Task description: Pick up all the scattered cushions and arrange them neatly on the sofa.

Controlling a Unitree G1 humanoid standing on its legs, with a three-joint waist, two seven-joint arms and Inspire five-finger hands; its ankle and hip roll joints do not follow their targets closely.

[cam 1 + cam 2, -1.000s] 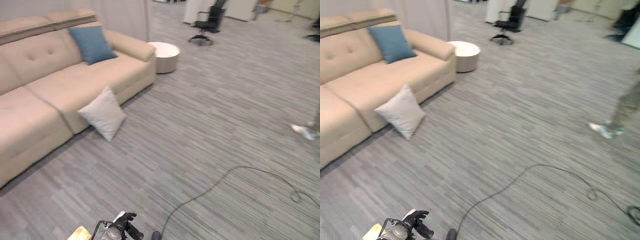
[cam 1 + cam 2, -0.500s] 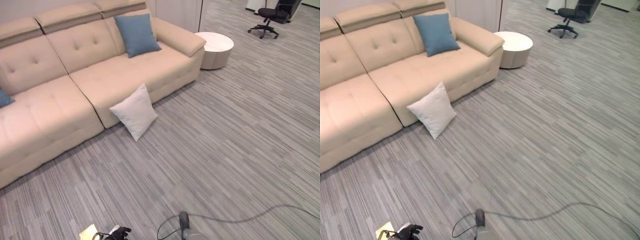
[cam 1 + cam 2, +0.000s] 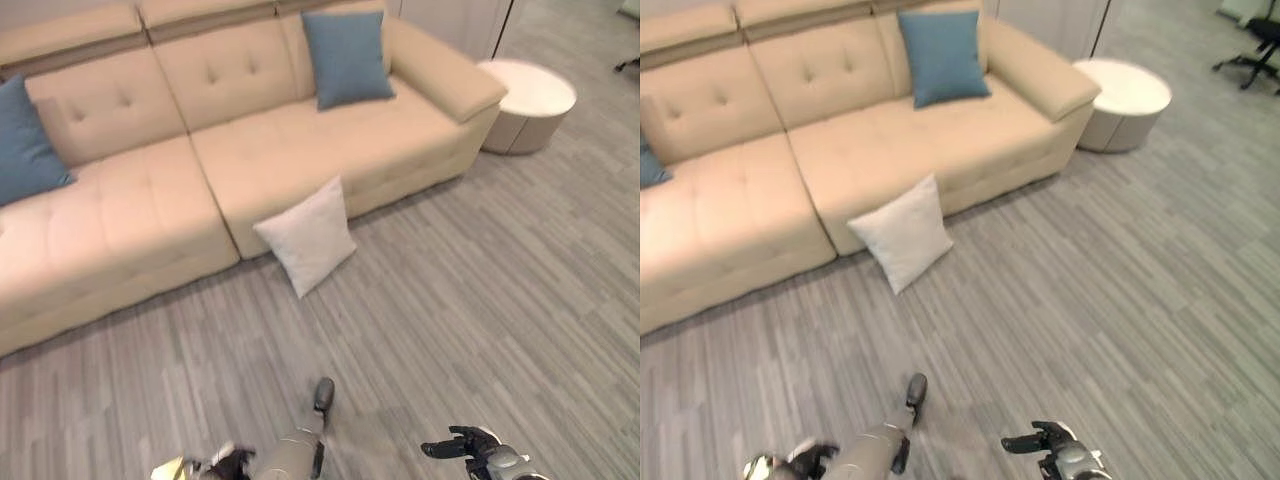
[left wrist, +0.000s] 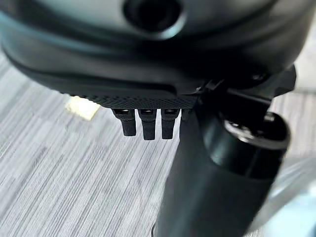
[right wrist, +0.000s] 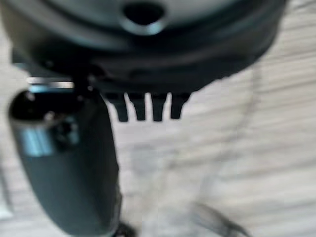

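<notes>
White cushion (image 3: pixel 307 234) on floor, propped against beige sofa (image 3: pixel 250 150) front, two blue cushions (image 3: pixel 347 57) already seated; both hands low, empty, left hand (image 4: pixel 148 121) and right hand (image 3: pixel 1040 441) fingers relaxed; approach stage, calling for stepping closer, then reaching down.

no readable text, no labels, no numbers, no signs on anything
</notes>
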